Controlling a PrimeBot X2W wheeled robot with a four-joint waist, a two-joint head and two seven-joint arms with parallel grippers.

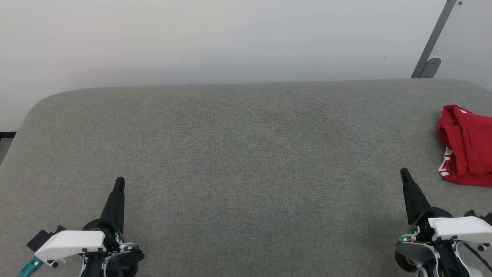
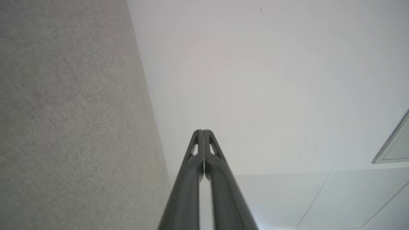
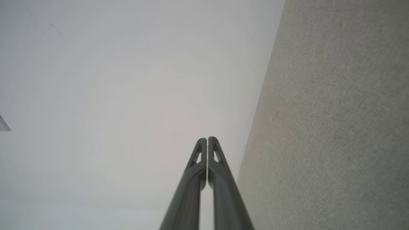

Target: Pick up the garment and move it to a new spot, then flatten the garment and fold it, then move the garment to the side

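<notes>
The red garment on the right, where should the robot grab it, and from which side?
The garment lies folded on the table, partly cut off by the picture's edge. Probably best is the thick rolled fold on its left edge, approached from above and from the left with the right pincer, which sits nearest.

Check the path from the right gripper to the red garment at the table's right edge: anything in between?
Nothing visible. Bare grey table lies between the right gripper, fingers shut, and the folded red garment, which sits ahead and to its right, partly cut off at the head view's edge.
</notes>
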